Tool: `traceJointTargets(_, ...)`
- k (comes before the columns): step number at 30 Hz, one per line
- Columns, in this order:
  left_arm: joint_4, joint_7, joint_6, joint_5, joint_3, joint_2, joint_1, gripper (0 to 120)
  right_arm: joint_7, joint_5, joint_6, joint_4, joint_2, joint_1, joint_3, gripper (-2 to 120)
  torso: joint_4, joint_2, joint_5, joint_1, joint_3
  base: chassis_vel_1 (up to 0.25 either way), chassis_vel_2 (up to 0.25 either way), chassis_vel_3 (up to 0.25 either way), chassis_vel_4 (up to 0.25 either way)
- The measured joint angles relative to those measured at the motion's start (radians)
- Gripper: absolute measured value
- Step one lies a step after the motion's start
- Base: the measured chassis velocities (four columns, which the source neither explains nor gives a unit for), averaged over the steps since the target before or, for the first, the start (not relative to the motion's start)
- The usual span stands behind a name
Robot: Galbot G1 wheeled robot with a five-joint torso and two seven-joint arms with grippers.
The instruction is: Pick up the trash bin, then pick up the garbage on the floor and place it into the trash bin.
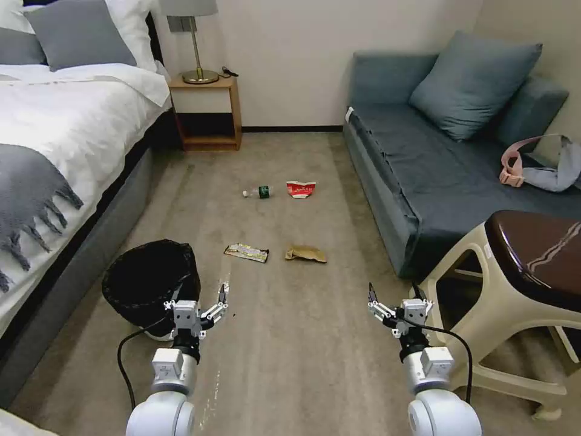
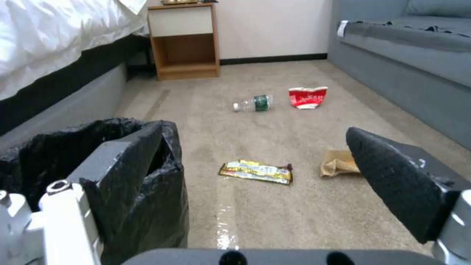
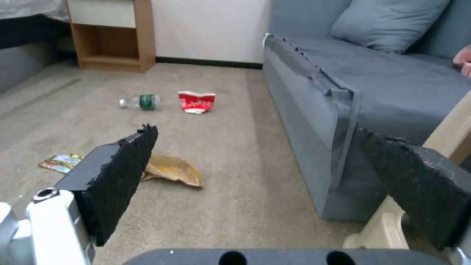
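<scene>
A small round trash bin lined with a crinkly black plastic bag (image 1: pixel 151 280) stands upright on the beige carpet floor (image 1: pixel 284 363), close beside the grey bed base (image 1: pixel 72 266) and to the left of the open floor. The left tool (image 1: pixel 200 306) hangs low just beside the bin's rim, its fingers spread wide; in the left wrist view one dark padded finger (image 2: pixel 127 162) lies against or just over the bag's edge while the other finger (image 2: pixel 392 180) stands well clear over the carpet, so the bin is not gripped, and the pose looks suited to closing on the rim. The right tool (image 1: pixel 396 306) hovers over bare carpet near the cream plastic stool with a brown top (image 1: pixel 514 290), also wide open and holding nothing, apparently waiting. The garbage lies ahead in two loose pairs: a flat yellow-green wrapper (image 1: pixel 246 252) and a crumpled brown paper bag (image 1: pixel 305 254) nearer the robot, and farther off a clear bottle with a green label (image 1: pixel 260 192) lying on its side next to a crushed red-and-white paper cup (image 1: pixel 301 189). All four pieces rest on the floor, apart from the bin, between the bed and the blue-grey sofa (image 1: pixel 436 175). Judged from this, the first step, lifting the bin, is not yet done.
</scene>
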Motion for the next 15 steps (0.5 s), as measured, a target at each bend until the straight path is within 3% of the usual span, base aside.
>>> traceJointTargets(15,0.0,0.0,0.0,0.0,0.0,0.0,0.0,100,0.0,0.0,0.0,0.0,0.0,0.0,0.0,100,0.0,0.0,0.0,0.0,0.0,0.0,0.0,0.0,0.0)
